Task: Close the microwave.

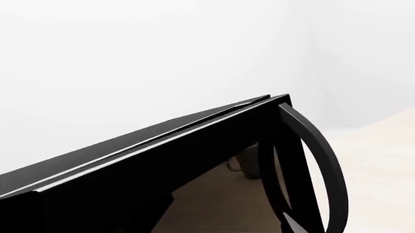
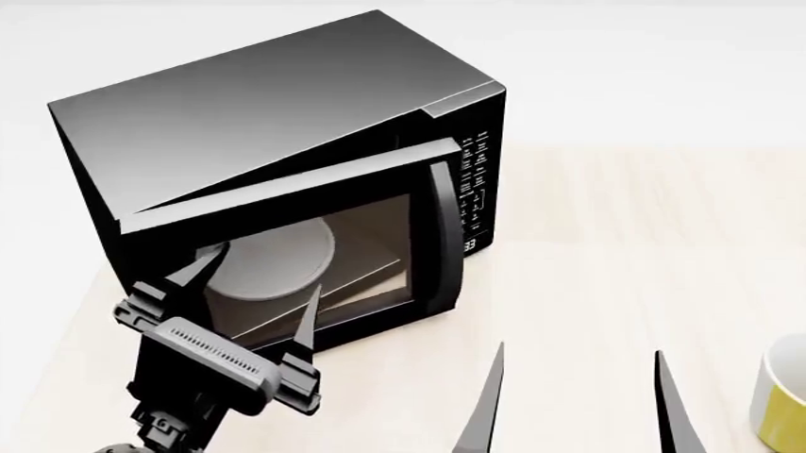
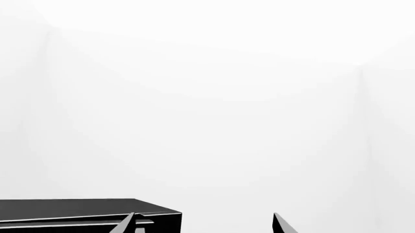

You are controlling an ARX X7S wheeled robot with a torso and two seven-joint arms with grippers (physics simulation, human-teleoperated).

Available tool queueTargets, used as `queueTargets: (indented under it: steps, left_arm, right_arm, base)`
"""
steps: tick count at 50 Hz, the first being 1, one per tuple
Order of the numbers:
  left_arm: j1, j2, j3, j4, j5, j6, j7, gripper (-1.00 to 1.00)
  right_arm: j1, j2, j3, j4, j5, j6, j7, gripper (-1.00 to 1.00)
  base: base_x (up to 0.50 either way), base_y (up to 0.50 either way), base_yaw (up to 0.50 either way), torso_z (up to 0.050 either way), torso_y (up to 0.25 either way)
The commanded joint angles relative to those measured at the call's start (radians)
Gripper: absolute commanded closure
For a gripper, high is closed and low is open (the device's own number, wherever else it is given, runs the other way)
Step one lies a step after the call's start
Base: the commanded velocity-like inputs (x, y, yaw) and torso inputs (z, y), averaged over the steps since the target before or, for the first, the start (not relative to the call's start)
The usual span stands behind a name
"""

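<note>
Microwave (image 2: 290,142) on worktop (image 2: 605,245) at 11 o'clock in head view, door (image 2: 283,250) ajar, nearly shut. Left gripper (image 2: 252,283) at 8 o'clock, angled up, jaws spread, tips against door window. Right gripper (image 2: 573,396) at 5 o'clock, jaws released, clear of door. Yellow cup (image 2: 783,401) at 4 o'clock.

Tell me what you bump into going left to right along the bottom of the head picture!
Left gripper, its jaws open against the microwave door → right gripper, jaws open over the table → yellow cup at the edge.
</note>
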Motion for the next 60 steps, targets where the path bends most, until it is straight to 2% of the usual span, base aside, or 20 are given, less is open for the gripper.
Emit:
queueTargets:
  steps: [1,24,33,50,55,57,60]
  left_arm:
    - [-0.037,-0.004,-0.050,0.006,-0.033,0.013,-0.051,-1.00]
    - [-0.075,0.010,-0.049,-0.073,-0.039,0.053,-0.100,-1.00]
    - [-0.113,0.019,-0.055,-0.165,-0.043,0.101,-0.127,-1.00]
    - [-0.108,0.013,-0.048,-0.184,-0.049,0.111,-0.162,-1.00]
    - [0.080,-0.043,-0.023,0.203,-0.082,-0.135,-0.152,-1.00]
    - [0.116,-0.055,-0.016,0.261,-0.069,-0.159,-0.171,-1.00]
    - [0.221,-0.088,-0.007,0.431,-0.121,-0.298,-0.154,-1.00]
  right_arm:
    - [0.000,0.003,-0.004,0.000,0.001,0.001,0.002,-1.00]
    - [0.003,0.008,-0.010,0.004,0.001,-0.001,0.007,-1.00]
    - [0.003,0.011,-0.014,0.003,0.002,-0.001,0.009,-1.00]
    - [0.003,0.014,-0.021,0.006,0.002,-0.002,0.012,-1.00]
    - [0.002,0.014,-0.023,0.006,0.002,-0.001,0.013,-1.00]
    - [0.002,0.014,-0.024,0.006,0.003,-0.002,0.013,-1.00]
    - [0.002,0.016,-0.022,0.002,0.005,0.001,0.015,-1.00]
  base:
    - [0.00,0.00,0.00,0.010,0.000]
    - [0.00,0.00,0.00,0.000,0.002]
    - [0.00,0.00,0.00,0.000,0.001]
    - [0.00,0.00,0.00,0.001,0.002]
    - [0.00,0.00,0.00,0.000,0.000]
    - [0.00,0.00,0.00,0.000,0.000]
    - [0.00,0.00,0.00,0.000,0.000]
